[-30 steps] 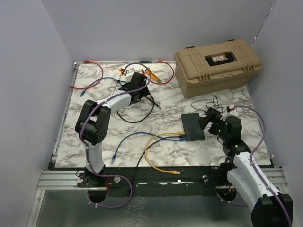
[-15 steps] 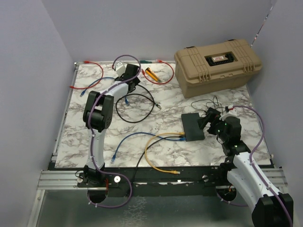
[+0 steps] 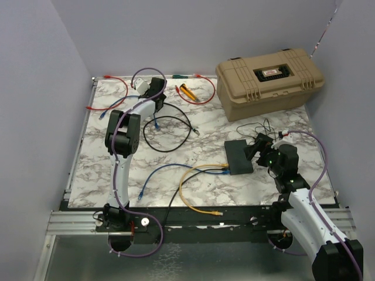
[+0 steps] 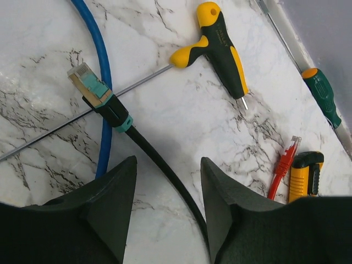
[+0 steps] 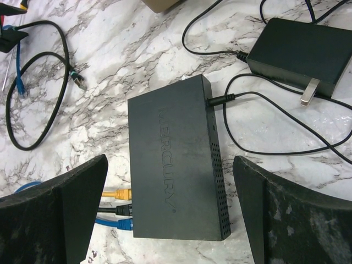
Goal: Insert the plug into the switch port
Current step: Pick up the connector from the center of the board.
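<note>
1. Plug [image 4: 91, 88]: teal-boot RJ45 on black cable [image 4: 159, 176], lying loose by far edge of counter, left side. Prob. light, hard shell, fragile latch; cable floppy, so grab at boot.
2. L gripper [image 4: 168, 165]: jaws apart, empty, cable running between fingers.
3. Switch [image 5: 170, 137]: flat, toward right edge; some ports taken.
4. R gripper [image 5: 169, 162]: wide open, empty, over switch.

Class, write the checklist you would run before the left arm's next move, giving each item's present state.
1. Left gripper open: ok.
2. Black cable running between its fingers: ok.
3. Plug grasped: not ok, it lies loose on the table.
4. Right gripper open over the switch: ok.
5. Free port: cannot tell; three plugs already seated.
</note>
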`<state>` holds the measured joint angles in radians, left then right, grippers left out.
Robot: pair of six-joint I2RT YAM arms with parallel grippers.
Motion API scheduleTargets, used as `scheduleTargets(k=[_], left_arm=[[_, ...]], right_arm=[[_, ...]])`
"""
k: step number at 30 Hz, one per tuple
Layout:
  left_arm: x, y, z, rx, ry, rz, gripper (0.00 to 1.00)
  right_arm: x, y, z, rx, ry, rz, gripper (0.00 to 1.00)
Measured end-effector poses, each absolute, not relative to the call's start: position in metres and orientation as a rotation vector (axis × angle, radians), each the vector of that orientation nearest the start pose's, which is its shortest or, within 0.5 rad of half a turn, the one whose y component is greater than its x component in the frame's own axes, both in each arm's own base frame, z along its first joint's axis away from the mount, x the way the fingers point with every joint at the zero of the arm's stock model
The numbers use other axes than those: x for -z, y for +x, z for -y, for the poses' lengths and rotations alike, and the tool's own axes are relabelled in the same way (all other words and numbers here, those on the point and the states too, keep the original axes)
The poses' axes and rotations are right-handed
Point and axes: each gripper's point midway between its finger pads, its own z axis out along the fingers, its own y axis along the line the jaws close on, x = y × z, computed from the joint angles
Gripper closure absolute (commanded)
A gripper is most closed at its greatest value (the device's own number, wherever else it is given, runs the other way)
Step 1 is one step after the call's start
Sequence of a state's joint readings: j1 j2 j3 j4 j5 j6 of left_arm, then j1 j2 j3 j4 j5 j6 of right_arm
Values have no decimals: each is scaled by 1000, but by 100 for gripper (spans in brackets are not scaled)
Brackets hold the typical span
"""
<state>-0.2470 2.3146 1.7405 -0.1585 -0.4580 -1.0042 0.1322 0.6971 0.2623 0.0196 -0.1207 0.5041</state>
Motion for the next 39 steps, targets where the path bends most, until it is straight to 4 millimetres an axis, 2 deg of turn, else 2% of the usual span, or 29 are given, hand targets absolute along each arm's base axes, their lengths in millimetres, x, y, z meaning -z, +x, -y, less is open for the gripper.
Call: scheduleTargets(k=[9, 20, 28, 31, 33, 36, 39], left_arm=[[-41, 606, 84, 149, -1069, -1928, 61], [-35, 611, 60, 105, -1030, -1948, 95], [-37, 609, 40, 15, -876, -2021, 99], [-46, 604, 32, -63, -751, -2070, 100], [-59, 600, 27, -120, -650, -2094, 100], [-90, 599, 21, -188, -507, -2089, 100], [-136, 595, 13, -261, -368, -2050, 100]], right_arm=[[-102, 268, -77, -528, 295, -1999, 2], [-101, 268, -77, -528, 294, -2002, 2], [-99, 267, -78, -526, 287, -2012, 2], [-99, 267, -78, -527, 286, -2012, 3], [-98, 267, -78, -529, 285, -2015, 3], [-96, 266, -80, -539, 273, -2027, 3], [-95, 265, -82, -544, 256, -2034, 4]])
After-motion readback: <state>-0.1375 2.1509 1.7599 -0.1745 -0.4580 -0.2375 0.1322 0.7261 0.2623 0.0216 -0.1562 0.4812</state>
